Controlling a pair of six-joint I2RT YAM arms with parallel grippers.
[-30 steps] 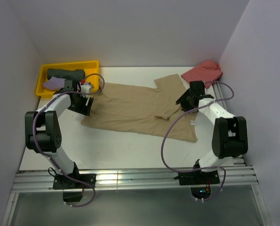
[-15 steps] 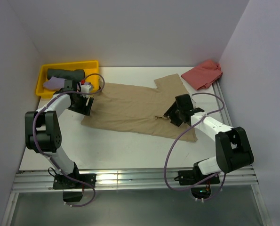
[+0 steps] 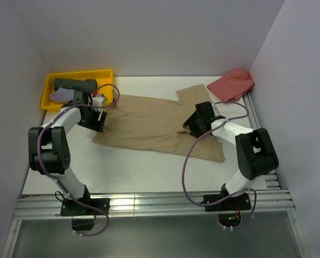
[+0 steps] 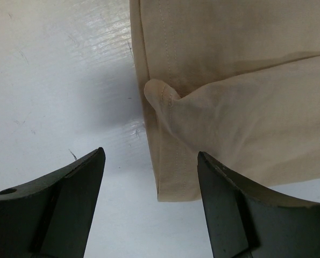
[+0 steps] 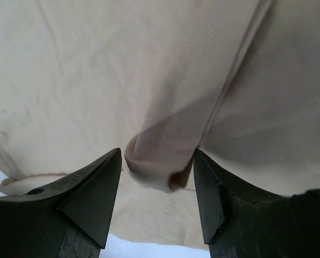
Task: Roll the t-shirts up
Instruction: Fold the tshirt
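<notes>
Since a second ago the right arm has moved a little further left; its gripper (image 3: 196, 120) now sits over the middle-right of the tan tee (image 3: 149, 122). The left arm has not shifted.

Tan tee: spread flat across the centre of the table (image 3: 143, 166), one sleeve pointing toward the far side and its lower right corner nearest the right arm's base. It is not rolled.

Right gripper (image 5: 157, 161): fingers wide apart, standing either side of a raised fold in the tee (image 5: 95, 70). The fold fills the gap between the tips. I cannot tell from the wrist view whether the pads touch it; nothing looks clamped.

Left gripper (image 3: 95, 119): at the tee's left edge. In the wrist view it (image 4: 151, 161) is well open, one finger above bare table (image 4: 57, 80), the other above the cloth (image 4: 246, 107), and a small turned-up corner of hem lies just beyond the gap. It holds nothing.

Red tee (image 3: 232, 84): bunched at the far right corner, apart from the tan one.

Tray (image 3: 103, 72): yellow, far left corner, holding a rolled dark tee (image 3: 73, 84) and a lilac tee (image 3: 60, 95) on its near side.
</notes>
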